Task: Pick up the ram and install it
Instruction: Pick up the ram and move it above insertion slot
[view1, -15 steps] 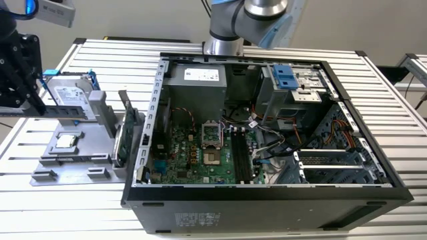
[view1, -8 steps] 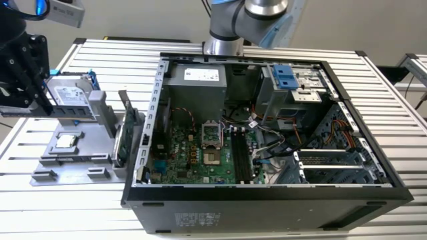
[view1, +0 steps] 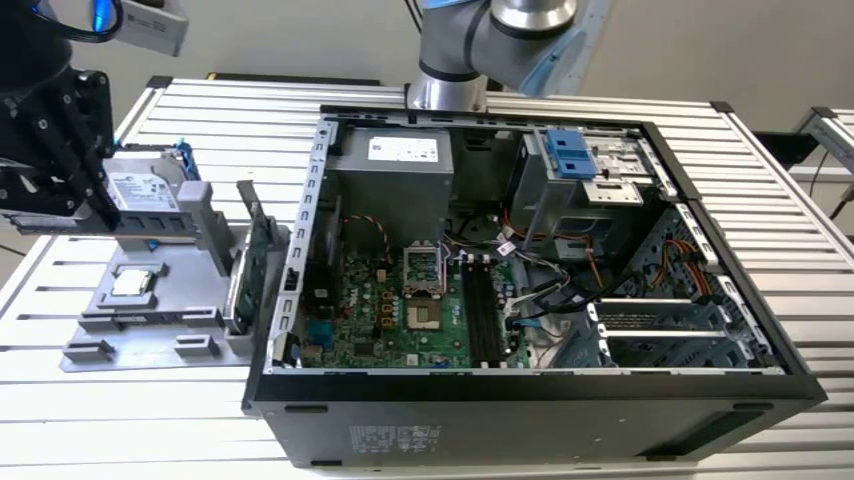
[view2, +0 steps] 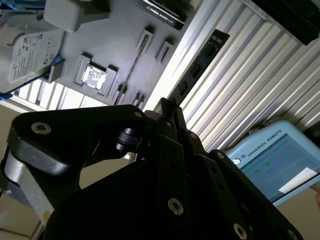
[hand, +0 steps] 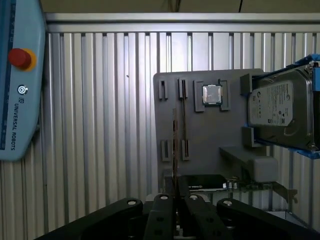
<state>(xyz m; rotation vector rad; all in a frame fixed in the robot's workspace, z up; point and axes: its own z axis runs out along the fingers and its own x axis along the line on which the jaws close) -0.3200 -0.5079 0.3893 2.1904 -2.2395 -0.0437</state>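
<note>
The ram (view2: 202, 60) is a long, thin dark stick jutting out from between my black fingers, and my gripper (view2: 167, 107) is shut on its middle. In the first wrist view the ram (hand: 174, 145) shows edge-on, rising from my gripper (hand: 175, 197) in front of the grey parts holder (hand: 200, 135). It is held in the air well above that holder, not in it. In the exterior view my gripper (view1: 54, 190) hangs at the far left, over the holder (view1: 147, 320). The open computer case (view1: 534, 390) lies to its right, with black memory slots (view1: 481, 310) on the motherboard.
The holder carries a silver hard drive in a blue frame (view1: 140, 190), a processor chip (view1: 130, 283) and an upright green expansion card (view1: 254, 260). A blue teach pendant (hand: 15, 80) lies on the ribbed metal table (view1: 747, 170). Cables crowd the case interior.
</note>
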